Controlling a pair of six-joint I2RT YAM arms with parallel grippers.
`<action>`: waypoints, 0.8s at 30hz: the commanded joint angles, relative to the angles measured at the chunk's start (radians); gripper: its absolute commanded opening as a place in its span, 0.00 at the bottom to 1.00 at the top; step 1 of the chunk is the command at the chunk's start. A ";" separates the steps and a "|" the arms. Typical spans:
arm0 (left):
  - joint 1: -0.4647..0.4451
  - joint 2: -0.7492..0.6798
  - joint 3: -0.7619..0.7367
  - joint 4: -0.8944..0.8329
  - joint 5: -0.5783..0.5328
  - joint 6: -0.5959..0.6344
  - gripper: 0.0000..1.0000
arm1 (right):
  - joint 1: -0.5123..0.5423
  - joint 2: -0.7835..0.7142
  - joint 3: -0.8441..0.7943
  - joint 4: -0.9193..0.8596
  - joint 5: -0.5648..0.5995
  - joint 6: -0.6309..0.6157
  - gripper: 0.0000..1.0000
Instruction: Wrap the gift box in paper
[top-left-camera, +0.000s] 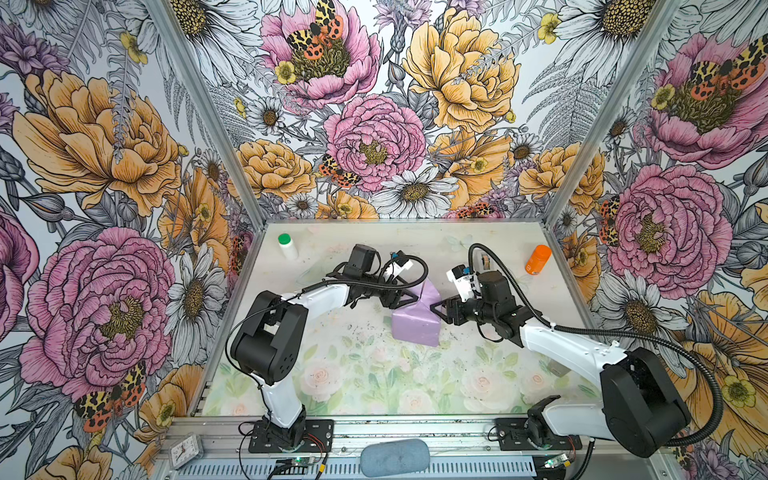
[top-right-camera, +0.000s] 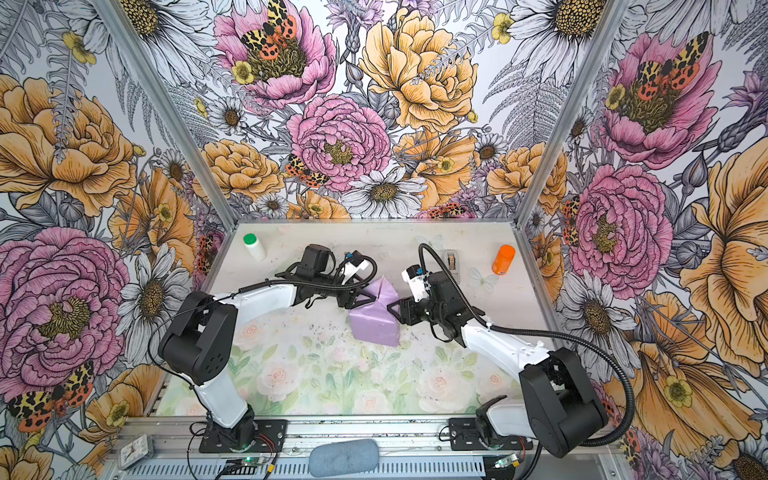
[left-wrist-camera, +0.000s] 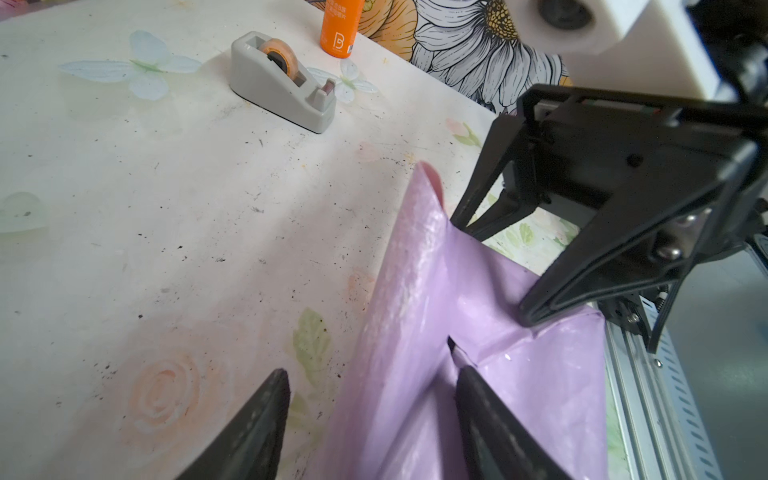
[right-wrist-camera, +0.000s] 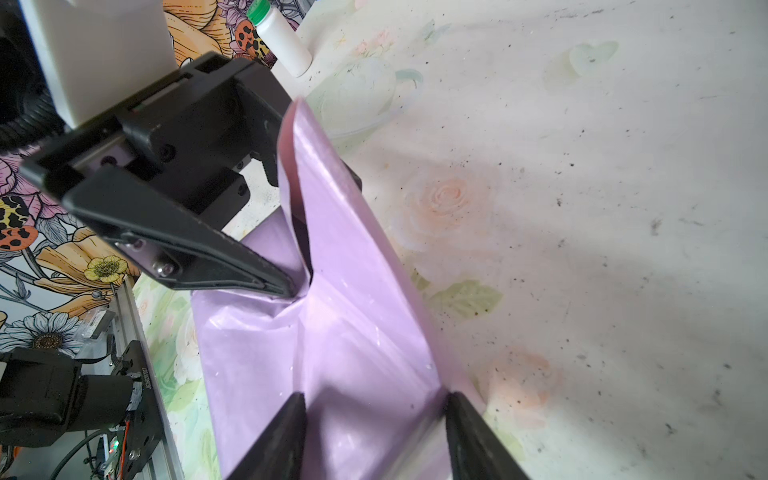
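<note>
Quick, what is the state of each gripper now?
Left gripper: open, jaws astride the raised flap of the paper.
Right gripper: open, jaws astride the same flap.

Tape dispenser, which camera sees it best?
The left wrist view. The grey tape dispenser is close and whole there, with its roll and cutter plain to see. In both top views it is only a small shape far back on the table. The right wrist view does not show it.
</note>
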 joint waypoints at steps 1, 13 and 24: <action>0.007 0.033 0.032 -0.047 0.088 0.054 0.66 | 0.009 0.026 -0.036 -0.081 0.026 -0.029 0.55; 0.010 0.119 0.103 -0.047 0.197 0.062 0.66 | 0.009 0.020 -0.040 -0.085 0.029 -0.032 0.55; -0.005 0.176 0.173 -0.069 0.229 0.067 0.65 | 0.009 0.020 -0.038 -0.085 0.028 -0.034 0.55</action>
